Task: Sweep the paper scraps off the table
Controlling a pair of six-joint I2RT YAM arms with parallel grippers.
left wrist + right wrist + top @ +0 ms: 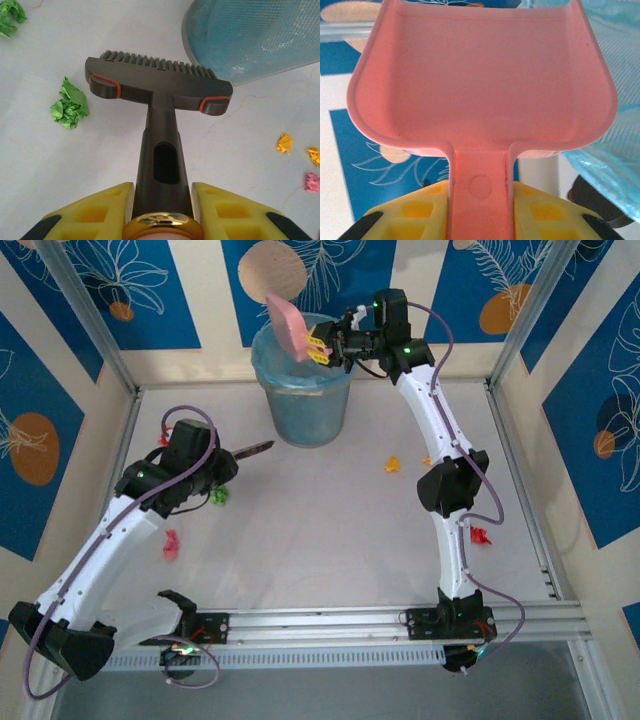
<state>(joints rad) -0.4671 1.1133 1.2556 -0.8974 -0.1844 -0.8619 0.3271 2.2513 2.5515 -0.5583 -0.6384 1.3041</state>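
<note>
Clamping the brush (159, 85) handle, the left claw (162, 200) holds bristles near a green scrap (70, 104); overhead, the right claw (321, 343) clamps the pink dustpan (287, 322) above the bin (300, 410).

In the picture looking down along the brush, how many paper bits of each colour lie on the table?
Green scraps: 2
Orange scraps: 2
Pink scrap: 1
Total: 5

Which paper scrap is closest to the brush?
The crumpled green scrap beside the brush head; the second green scrap, orange scraps and pink scrap lie farther off.
</note>
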